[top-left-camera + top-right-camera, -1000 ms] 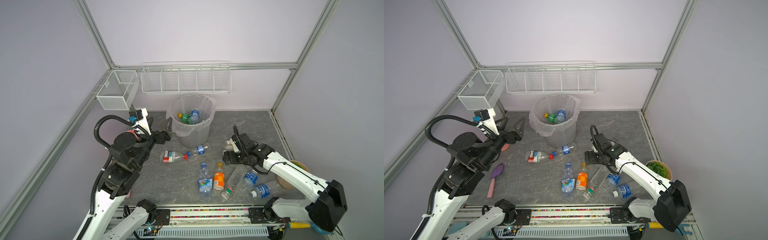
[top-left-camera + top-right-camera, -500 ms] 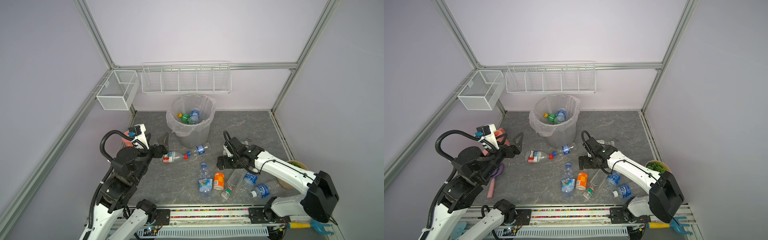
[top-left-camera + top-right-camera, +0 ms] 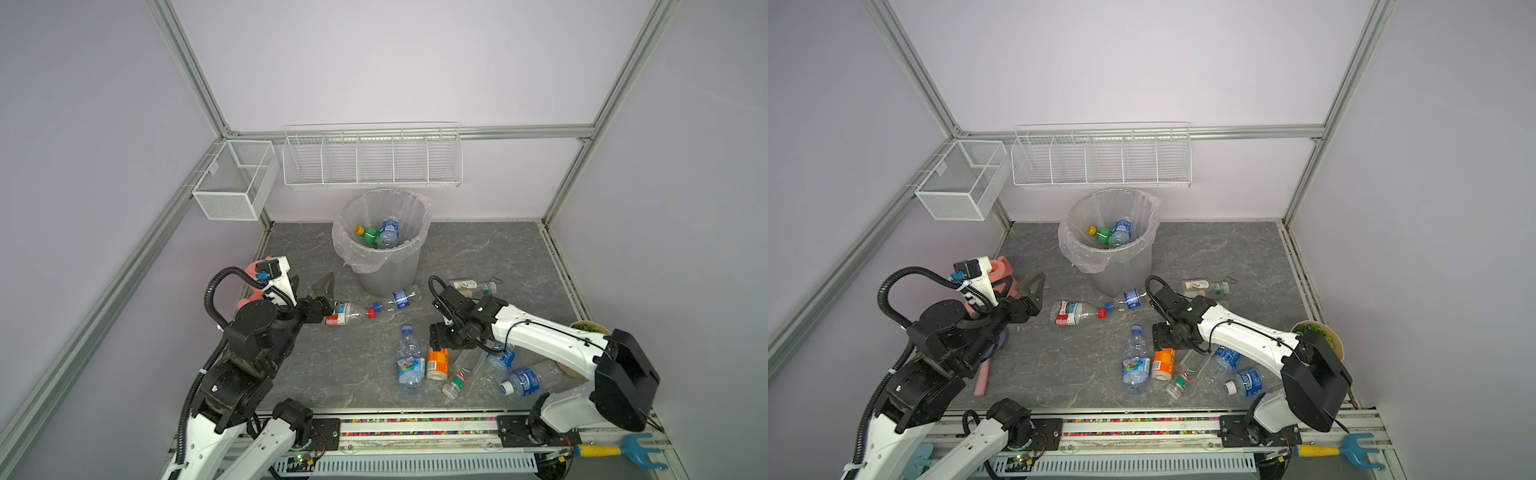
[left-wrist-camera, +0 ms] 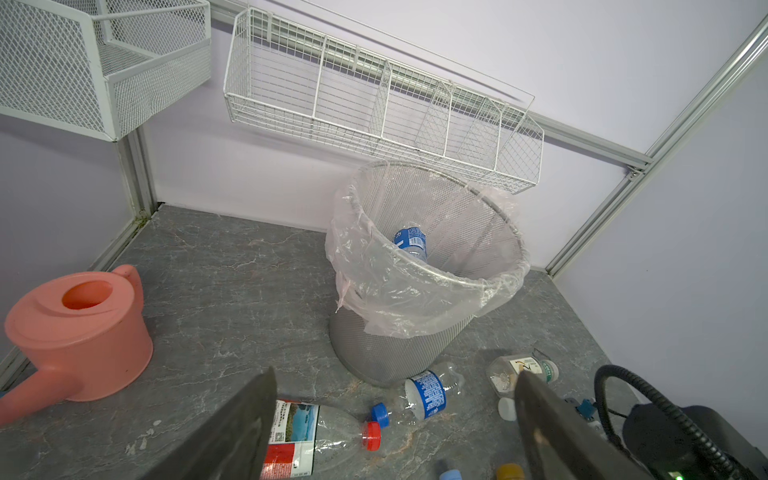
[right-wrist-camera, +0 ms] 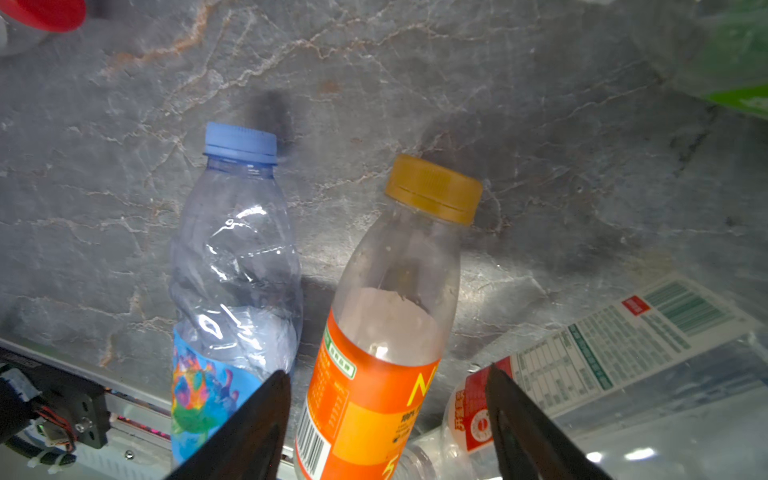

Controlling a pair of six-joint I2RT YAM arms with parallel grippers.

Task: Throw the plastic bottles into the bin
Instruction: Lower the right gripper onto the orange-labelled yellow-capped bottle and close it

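Observation:
The grey bin (image 3: pixel 382 266) (image 3: pixel 1119 274) (image 4: pixel 399 353) stands at the back with a green bottle (image 3: pixel 370 235) and a blue-labelled one (image 3: pixel 390 232) inside. My right gripper (image 3: pixel 438 347) (image 3: pixel 1163 343) (image 5: pixel 386 372) is low over the orange-labelled bottle (image 3: pixel 437 363) (image 5: pixel 374 291); its jaws straddle the body with gaps on both sides. A clear bottle with a colourful label (image 3: pixel 409 361) (image 5: pixel 232 270) lies beside it. My left gripper (image 3: pixel 328 297) (image 4: pixel 395 372) is wide open and empty, just left of the red-labelled bottle (image 3: pixel 347 318) (image 4: pixel 307 440).
A blue-labelled bottle (image 3: pixel 399 298) lies against the bin's foot and a green-capped one (image 3: pixel 471 286) to the right. Several more bottles (image 3: pixel 521 380) lie under the right arm. A pink watering can (image 4: pixel 79 328) stands left. White wire baskets (image 3: pixel 372 162) hang on the walls.
The right gripper dropped down over the orange-labelled bottle and its jaws narrowed around it. The left arm came down from beside the bin toward the red-labelled bottle.

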